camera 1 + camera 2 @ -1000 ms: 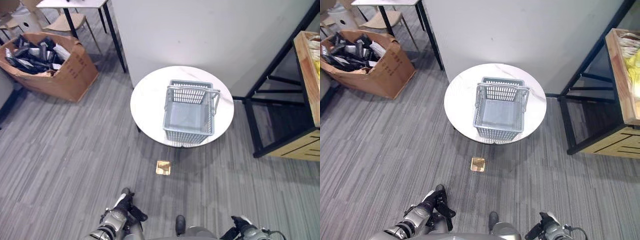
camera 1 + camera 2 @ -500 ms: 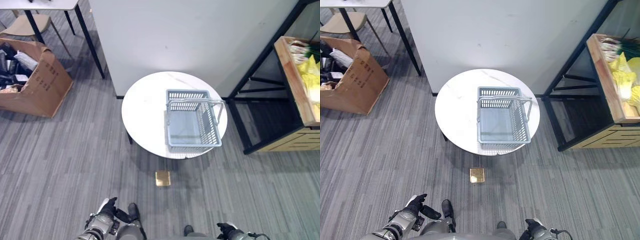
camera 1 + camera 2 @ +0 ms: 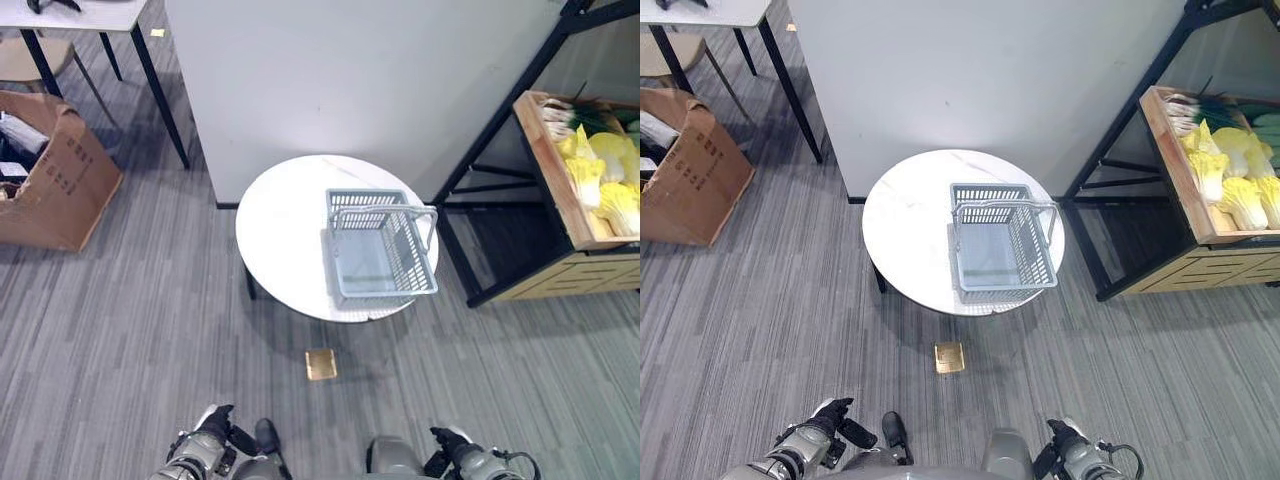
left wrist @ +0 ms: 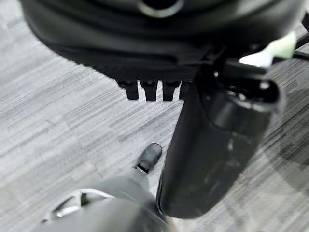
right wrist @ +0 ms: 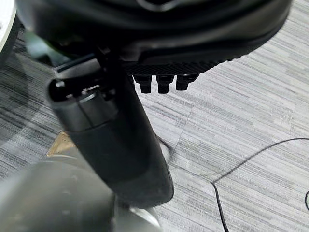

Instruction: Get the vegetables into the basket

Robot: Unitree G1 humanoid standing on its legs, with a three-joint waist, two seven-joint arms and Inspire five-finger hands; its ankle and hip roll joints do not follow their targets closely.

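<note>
Carpet, grey and striped, lies under everything here. Nearest of all, the left robot hand (image 3: 206, 441) hangs low over it, fingers (image 4: 150, 90) loose and released, grasping nothing. The right robot hand (image 3: 1068, 443) hangs low on the other side, just as slack and just as free of any load.

Ahead of the two, roughly midway between them, a small brass floor plate (image 3: 321, 364) sits flush in the carpet. Just past it stands the round white worktop (image 3: 280, 240). The grey plastic basket (image 3: 380, 245) rests on the worktop's half toward the right robot hand, upright, with its handle (image 3: 1006, 208) raised over the open top.

The vegetables (image 3: 604, 172) are well apart from the basket, farther ahead and out beyond the right robot hand's side. They lie in a wooden crate (image 3: 548, 172) set on a black shelf frame (image 3: 478, 160): pale yellow cabbages packed side by side, with green stalks (image 3: 1212, 107) at the crate's far end.

Behind the worktop rises a plain white wall (image 3: 350, 70). Far out on the left robot hand's side, a cardboard box (image 3: 58, 195) sits on the carpet, and beyond it stands a table with black legs (image 3: 162, 100).
</note>
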